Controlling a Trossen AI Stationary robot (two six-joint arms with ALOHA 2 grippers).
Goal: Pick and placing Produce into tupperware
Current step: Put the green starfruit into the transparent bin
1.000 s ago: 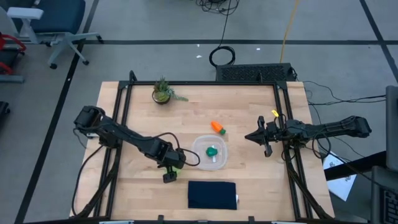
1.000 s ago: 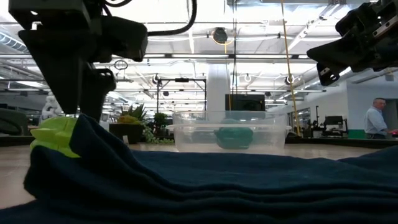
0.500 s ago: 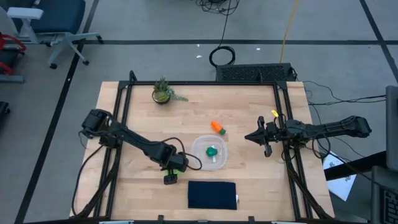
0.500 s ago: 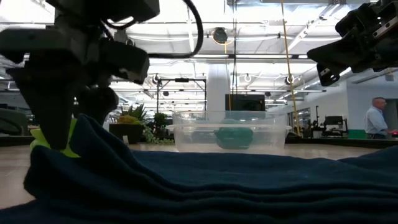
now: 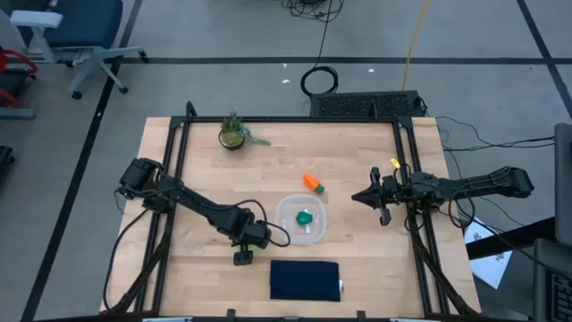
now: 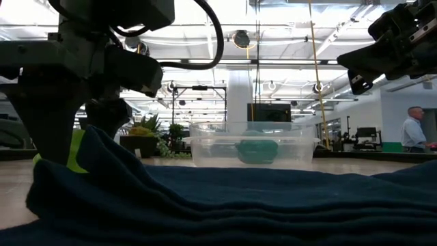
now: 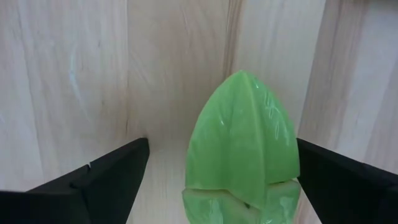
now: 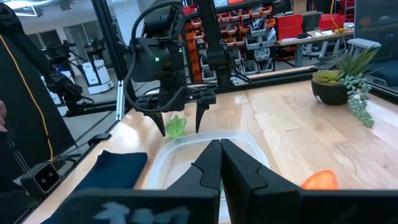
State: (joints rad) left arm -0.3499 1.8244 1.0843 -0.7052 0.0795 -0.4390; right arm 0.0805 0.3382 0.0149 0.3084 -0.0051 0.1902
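The flat light-green leafy piece [image 7: 242,149] lies on the wooden table just left of the tupperware [image 5: 301,220]. My left gripper [image 7: 222,144] points down over it, open, with one finger on each side and not touching it; the low view shows the leafy piece [image 6: 75,152] between those fingers. The shallow clear tupperware [image 6: 252,152] holds the dark green lump [image 5: 306,216]. The orange carrot [image 5: 313,183] lies on the table beyond the tupperware. My right gripper [image 5: 356,198] hangs shut in the air at the table's right side, away from the produce.
A dark navy pad [image 5: 305,279] lies near the table's near edge and fills the low view's foreground. A potted spiky plant [image 5: 234,132] stands at the far left. Black frame rails [image 5: 174,179] run along both sides. A person [image 6: 412,130] stands far off in the room.
My left gripper has moved a little toward the near edge and come down over the leafy piece, so that its fingers now stand on either side of it. The leafy piece has stayed in place.
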